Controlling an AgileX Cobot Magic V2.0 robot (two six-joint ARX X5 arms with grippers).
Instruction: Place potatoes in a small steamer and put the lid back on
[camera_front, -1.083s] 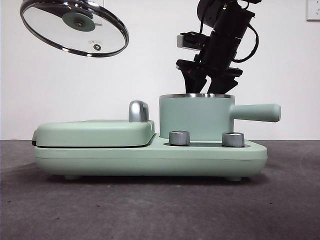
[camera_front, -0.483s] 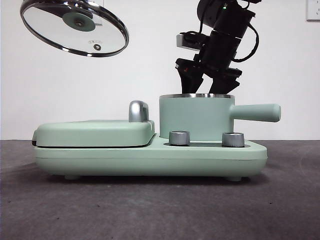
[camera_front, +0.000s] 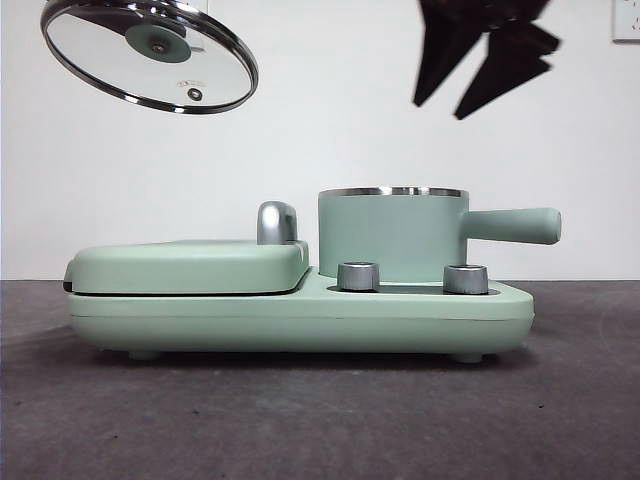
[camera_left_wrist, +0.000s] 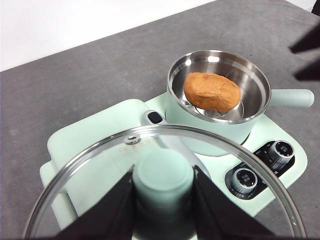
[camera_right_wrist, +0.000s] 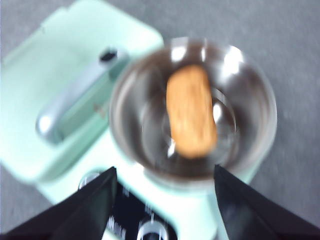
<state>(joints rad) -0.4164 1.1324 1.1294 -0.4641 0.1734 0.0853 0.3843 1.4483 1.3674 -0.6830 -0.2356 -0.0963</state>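
The orange-brown potato lies inside the small steamer, a mint-green pot with a steel rim and a side handle; the right wrist view shows it blurred. My left gripper is shut on the mint-green knob of the glass lid and holds it tilted, high above the griddle side. My right gripper is open and empty, high above the pot; in its own view the jaws stand wide apart.
The pot sits on a mint-green cooker base with a flat closed griddle cover, a steel cover handle and two steel dials. Dark grey table surface lies around it.
My right gripper has risen fast from inside the pot's rim to the top of the front view. The lid in my left gripper has not moved.
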